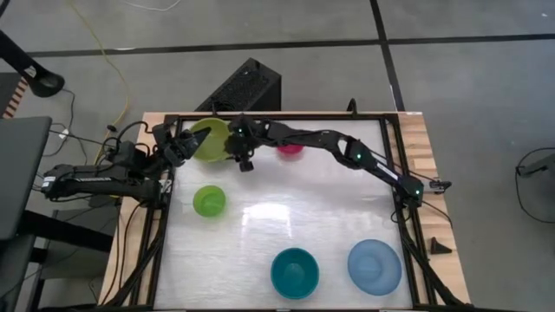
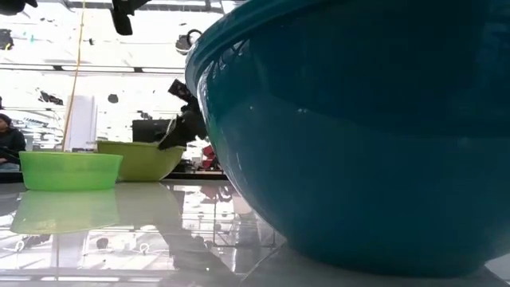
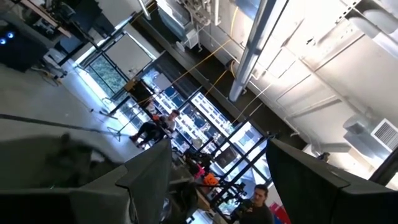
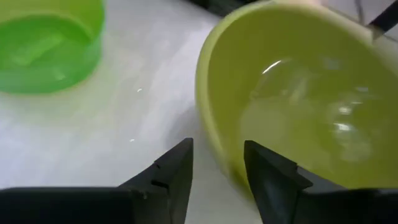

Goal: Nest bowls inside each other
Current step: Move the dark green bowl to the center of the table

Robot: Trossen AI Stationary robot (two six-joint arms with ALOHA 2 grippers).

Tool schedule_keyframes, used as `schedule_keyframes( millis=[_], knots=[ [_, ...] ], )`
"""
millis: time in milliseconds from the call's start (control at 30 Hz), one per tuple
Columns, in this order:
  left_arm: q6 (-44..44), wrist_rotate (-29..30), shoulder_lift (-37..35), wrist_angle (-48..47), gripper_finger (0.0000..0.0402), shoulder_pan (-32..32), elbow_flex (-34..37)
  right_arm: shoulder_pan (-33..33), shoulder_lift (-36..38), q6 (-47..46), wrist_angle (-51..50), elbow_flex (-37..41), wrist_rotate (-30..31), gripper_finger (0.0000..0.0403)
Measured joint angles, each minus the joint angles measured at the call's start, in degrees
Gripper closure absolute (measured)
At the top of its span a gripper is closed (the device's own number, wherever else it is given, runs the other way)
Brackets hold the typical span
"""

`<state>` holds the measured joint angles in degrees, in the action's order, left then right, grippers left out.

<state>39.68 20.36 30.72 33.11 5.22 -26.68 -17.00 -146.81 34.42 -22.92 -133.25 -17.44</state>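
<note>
The large olive-green bowl (image 1: 206, 139) (image 4: 298, 106) stands on its base at the table's far left. My right gripper (image 1: 232, 149) (image 4: 217, 168) reaches slanting down to its right-hand rim, open, one finger (image 4: 177, 168) outside the wall and one (image 4: 267, 177) over the inside. The small magenta bowl (image 1: 290, 148) sits just right of it. The small bright green bowl (image 1: 209, 200) (image 4: 43, 43) stands nearer, with the teal bowl (image 1: 295, 272) and the light blue bowl (image 1: 375, 265) near the front edge. My left gripper (image 1: 182, 147) (image 3: 217, 186) is open at the far left, tilted upward. My right gripper has the olive-green bowl's rim (image 4: 214, 134) between its two open fingers, coming slanting down from the table's right. Whether either finger touches the wall, I cannot tell. The bowl rests on the table.
A black box (image 1: 247, 87) lies on the floor beyond the far edge. A black frame rail (image 1: 395, 173) runs around the white table top. In the low view the teal bowl (image 2: 358, 135) fills the right. Bare surface lies in the table's middle.
</note>
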Motion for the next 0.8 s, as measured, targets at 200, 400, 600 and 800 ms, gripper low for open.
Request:
schedule_keyframes(
  millis=[200,400,600,800],
  knots=[
    [0.2,-0.9,0.0,1.1,0.0152,0.0,0.0,2.0,-4.4,-0.2,-2.6,-0.2,10.4,0.0280],
    [0.4,-1.1,0.0,1.0,0.0152,-0.1,0.0,2.3,-4.1,-4.4,-4.0,-0.5,15.2,0.0341],
    [0.0,-1.1,0.0,0.9,0.0152,-0.1,0.0,2.8,-0.8,-7.7,-10.9,-0.2,15.2,0.0341],
    [-0.7,-1.1,0.0,1.0,0.0152,-0.1,0.0,4.4,4.3,-13.7,-29.1,-0.1,13.9,0.0341]
  ],
)
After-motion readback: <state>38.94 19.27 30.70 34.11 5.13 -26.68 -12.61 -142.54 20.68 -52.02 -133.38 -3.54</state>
